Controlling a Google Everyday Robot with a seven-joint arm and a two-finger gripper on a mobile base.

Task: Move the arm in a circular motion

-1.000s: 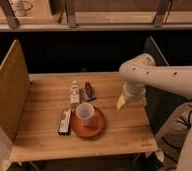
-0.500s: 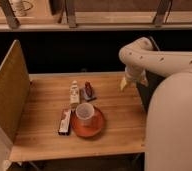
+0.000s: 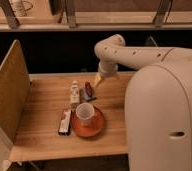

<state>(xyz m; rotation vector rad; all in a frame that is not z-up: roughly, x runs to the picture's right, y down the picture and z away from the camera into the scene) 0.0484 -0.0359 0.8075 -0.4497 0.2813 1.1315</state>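
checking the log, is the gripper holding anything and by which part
Nothing visible is held: the pale yellowish gripper on the cream-white tubular arm hangs bare above the wooden table.

Locate the arm (image 3: 139,56) at right: thick cream-white rounded segments, largest in the near right corner, bent at an elbow above the rear edge of the bench (image 3: 44,140). Find the gripper (image 3: 98,80) at the pale yellowish tip, pointed down and left over the rear of the bench, just beside a dark red packet (image 3: 89,91). Note a small white bottle (image 3: 74,93) just left of the packet. Identify a white cup (image 3: 85,115) upright on an orange plate (image 3: 100,131), with a flat bar (image 3: 65,122) just left of the plate. Observe a wooden panel (image 3: 8,100) upright along the left edge.
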